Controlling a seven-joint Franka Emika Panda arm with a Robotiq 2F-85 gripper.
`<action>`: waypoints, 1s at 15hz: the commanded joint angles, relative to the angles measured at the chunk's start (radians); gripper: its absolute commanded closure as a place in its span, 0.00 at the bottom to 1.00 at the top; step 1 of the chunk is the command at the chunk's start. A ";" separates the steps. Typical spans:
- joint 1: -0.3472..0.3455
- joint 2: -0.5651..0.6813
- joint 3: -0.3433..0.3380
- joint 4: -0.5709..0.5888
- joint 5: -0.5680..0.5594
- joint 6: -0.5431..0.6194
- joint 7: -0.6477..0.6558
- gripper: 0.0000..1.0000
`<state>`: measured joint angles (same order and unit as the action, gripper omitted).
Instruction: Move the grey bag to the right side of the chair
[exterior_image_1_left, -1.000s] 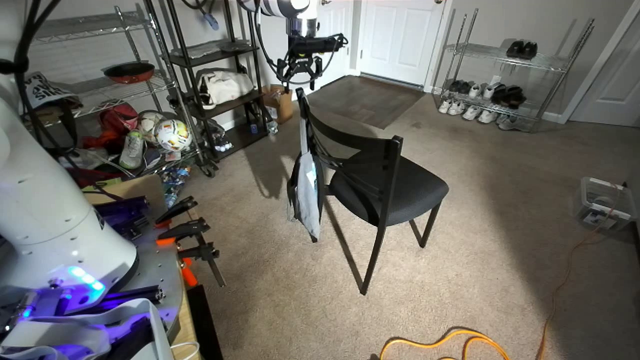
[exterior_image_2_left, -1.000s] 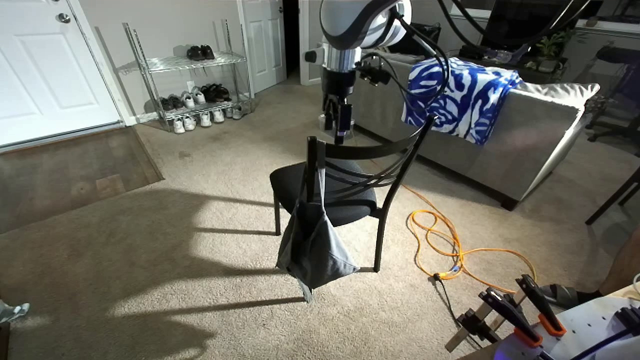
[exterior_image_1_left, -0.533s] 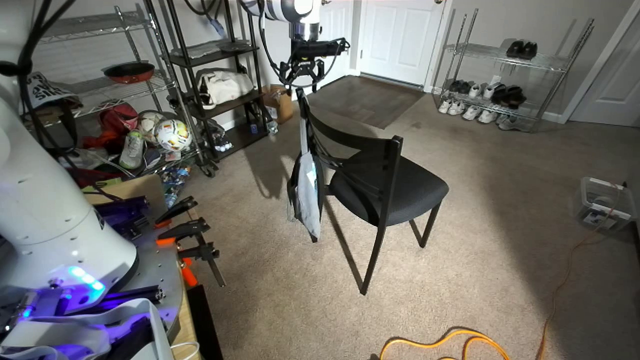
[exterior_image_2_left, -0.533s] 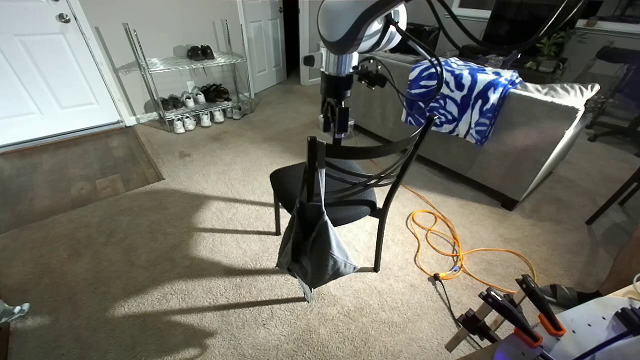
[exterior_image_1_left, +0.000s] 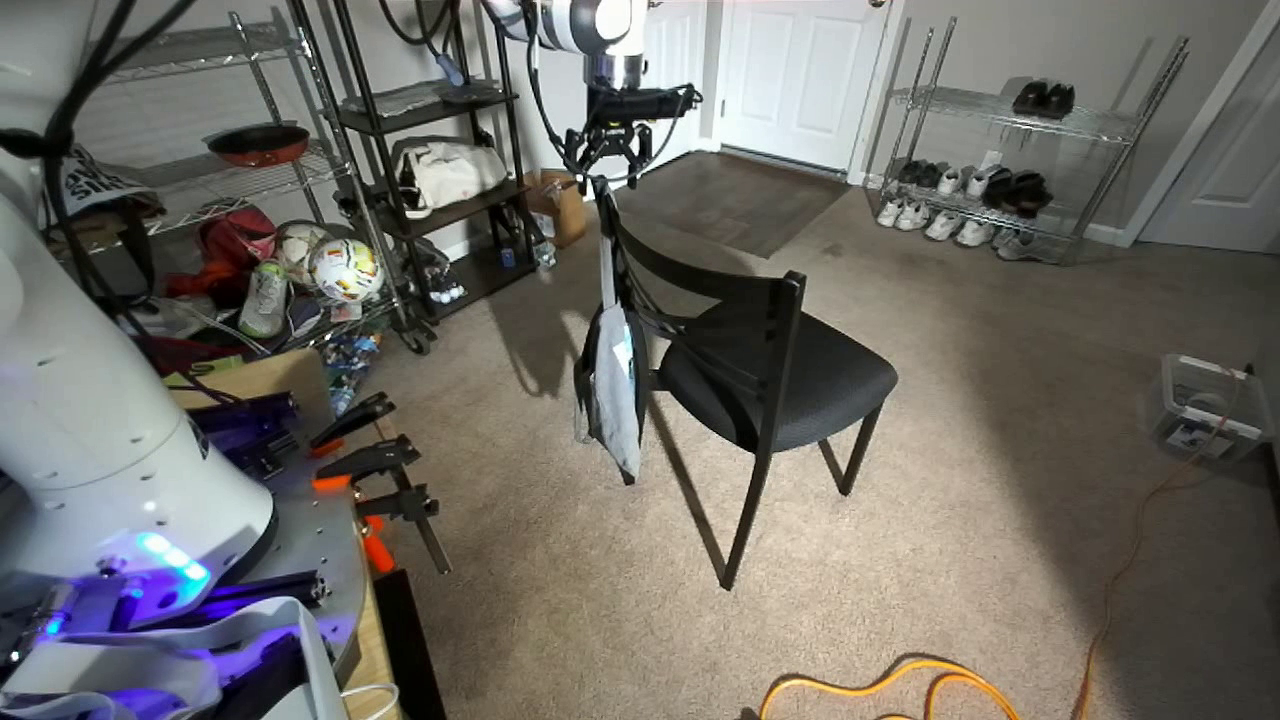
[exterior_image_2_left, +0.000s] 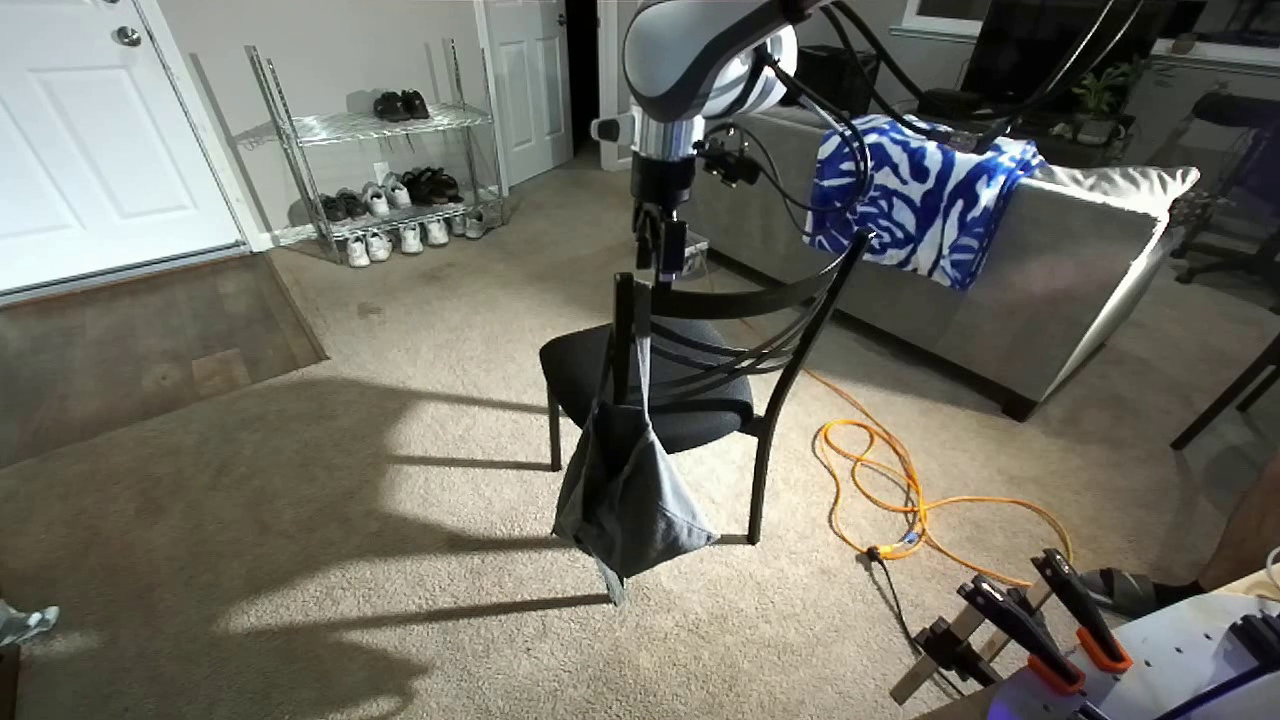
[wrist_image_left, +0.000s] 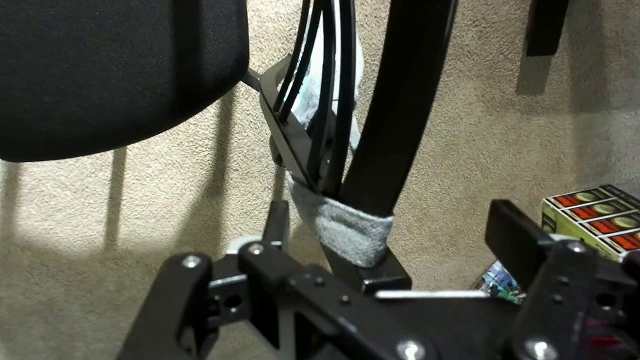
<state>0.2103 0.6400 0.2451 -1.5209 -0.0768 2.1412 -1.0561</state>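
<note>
The grey bag (exterior_image_1_left: 617, 390) (exterior_image_2_left: 655, 515) hangs by its loop handle from one upright of the black chair's (exterior_image_1_left: 785, 395) (exterior_image_2_left: 690, 385) backrest, its body below seat level. In the wrist view the grey strap (wrist_image_left: 352, 232) wraps the top of that black post, while part of the bag shows beyond the back slats. My gripper (wrist_image_left: 392, 220) is wide open above the post, and strap and post appear between its fingers, nearer the left one. In both exterior views the gripper (exterior_image_1_left: 608, 180) (exterior_image_2_left: 660, 265) points down at the post's top; whether it touches cannot be told.
A table with clamps (exterior_image_1_left: 375, 460) stands near the robot base. An orange cord (exterior_image_2_left: 905, 470) lies on the carpet by a sofa (exterior_image_2_left: 1020, 290) with a blue-white blanket (exterior_image_2_left: 920, 200). A black shelf (exterior_image_1_left: 425, 115) and a shoe rack (exterior_image_1_left: 1010, 110) stand along the walls.
The gripper has shifted slightly, rightward in an exterior view that includes the robot base and leftward in the view with the sofa, closer over the strapped post. Bag and chair have stayed put.
</note>
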 joint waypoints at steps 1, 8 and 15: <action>0.013 0.017 -0.004 0.025 -0.033 -0.005 0.010 0.26; 0.014 -0.003 0.000 0.004 -0.035 0.019 0.015 0.74; 0.001 -0.101 0.017 -0.106 -0.024 0.120 0.011 0.96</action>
<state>0.2240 0.6288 0.2474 -1.5368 -0.0928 2.2034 -1.0478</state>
